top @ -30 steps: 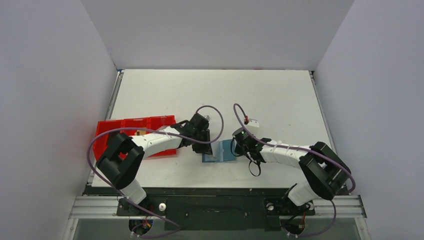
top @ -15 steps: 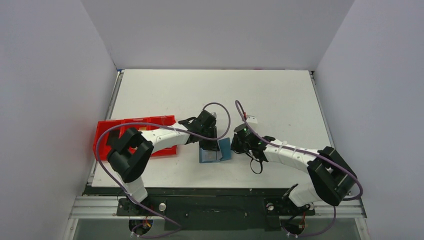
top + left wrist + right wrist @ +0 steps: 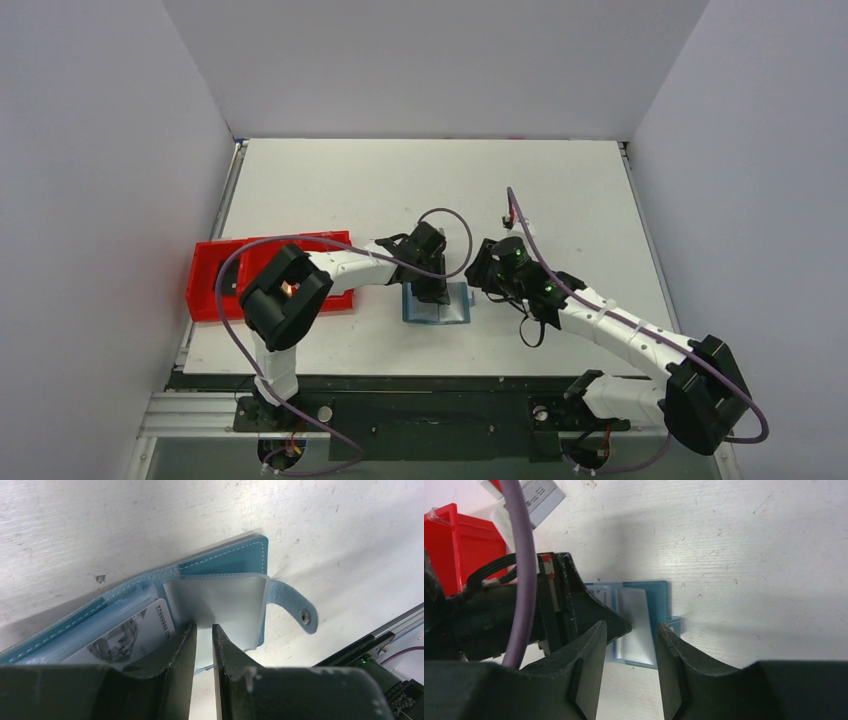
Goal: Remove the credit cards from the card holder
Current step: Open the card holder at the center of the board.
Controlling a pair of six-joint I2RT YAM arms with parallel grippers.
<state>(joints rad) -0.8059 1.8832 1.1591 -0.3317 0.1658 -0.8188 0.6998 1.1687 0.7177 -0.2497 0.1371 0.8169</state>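
The blue card holder (image 3: 438,308) lies open on the white table, its snap tab (image 3: 300,611) sticking out to one side. A clear sleeve (image 3: 220,605) folds across it, and a pale printed credit card (image 3: 131,636) shows inside a pocket. My left gripper (image 3: 432,289) stands over the holder, its jaws nearly together with nothing between them. My right gripper (image 3: 631,626) hovers open just right of the holder (image 3: 651,605) with nothing between its fingers; it shows in the top view too (image 3: 482,272). The other credit card is hidden.
A red compartment tray (image 3: 212,272) sits at the table's left edge, partly under the left arm; its corner shows in the right wrist view (image 3: 454,550). Purple cables loop above both wrists. The table's near edge runs just below the holder.
The right gripper has opened and drawn back up. The left gripper has moved right over the holder, which now lies squarer to the table edge.
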